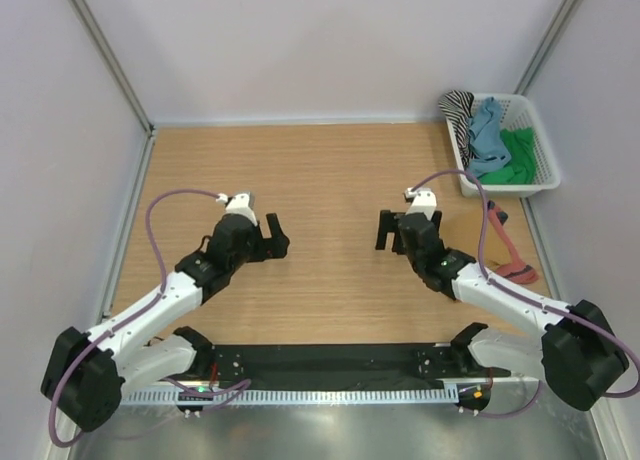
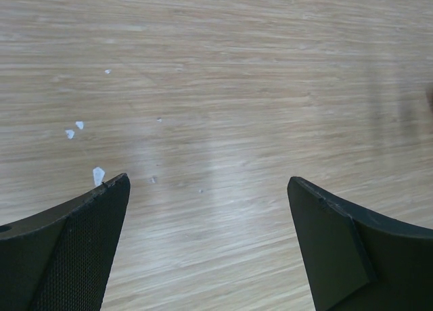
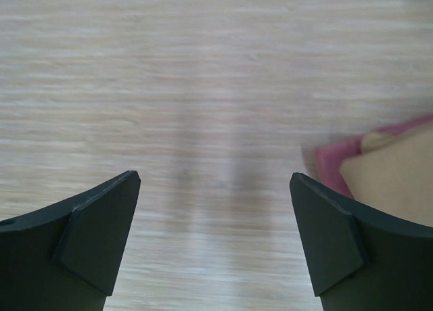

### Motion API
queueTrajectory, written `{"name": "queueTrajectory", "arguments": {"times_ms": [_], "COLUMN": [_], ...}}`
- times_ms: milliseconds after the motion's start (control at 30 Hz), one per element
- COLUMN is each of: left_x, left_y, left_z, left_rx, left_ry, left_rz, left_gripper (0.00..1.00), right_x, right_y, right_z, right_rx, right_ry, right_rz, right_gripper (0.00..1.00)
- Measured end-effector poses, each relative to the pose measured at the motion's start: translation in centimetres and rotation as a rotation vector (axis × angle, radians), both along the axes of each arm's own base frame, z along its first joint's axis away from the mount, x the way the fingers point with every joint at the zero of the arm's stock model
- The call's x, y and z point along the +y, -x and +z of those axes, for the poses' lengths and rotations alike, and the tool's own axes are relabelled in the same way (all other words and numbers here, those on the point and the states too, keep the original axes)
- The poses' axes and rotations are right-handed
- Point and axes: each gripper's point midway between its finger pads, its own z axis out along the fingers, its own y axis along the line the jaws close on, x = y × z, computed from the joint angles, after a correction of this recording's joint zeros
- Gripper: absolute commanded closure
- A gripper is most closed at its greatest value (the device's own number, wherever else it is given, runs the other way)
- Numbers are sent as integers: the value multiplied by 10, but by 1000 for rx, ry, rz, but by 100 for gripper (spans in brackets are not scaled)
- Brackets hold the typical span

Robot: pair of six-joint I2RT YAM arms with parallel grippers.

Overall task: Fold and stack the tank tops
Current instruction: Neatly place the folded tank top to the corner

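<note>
Seen from above, your two arms reach over a wooden table [image 1: 330, 170]. Your left gripper [image 1: 272, 236] sits left of centre and your right gripper [image 1: 393, 232] right of centre, well apart. Both have their fingers spread wide, and each wrist view shows only wood grain between them. A white basket [image 1: 540, 140] at the far right corner holds a striped tank top [image 1: 458, 105], a blue tank top [image 1: 487, 130] and a green tank top [image 1: 518, 150], bunched together. A rust-red cloth [image 1: 508, 245] lies along the table's right edge. In the right wrist view an ochre cloth [image 3: 399, 179] rests on it, blurred.
</note>
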Motion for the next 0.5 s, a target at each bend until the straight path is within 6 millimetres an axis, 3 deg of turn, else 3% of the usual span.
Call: {"name": "queueTrajectory", "arguments": {"times_ms": [100, 167, 333, 500], "left_x": [11, 13, 10, 9], "left_y": [11, 15, 11, 9], "left_z": [-14, -17, -7, -4], "left_rx": [-25, -41, -95, -109], "left_ry": [-18, -16, 12, 19], "left_rz": [-6, -13, -20, -21], "left_gripper": [0, 0, 0, 0], "right_x": [-16, -22, -22, -34], "right_y": [12, 14, 5, 3], "right_z": [-27, -34, -23, -27], "right_rx": [28, 23, -33, -34], "right_ry": [38, 40, -1, 16], "right_rz": [-34, -61, -108, -186], "right_gripper": [0, 0, 0, 0]}}
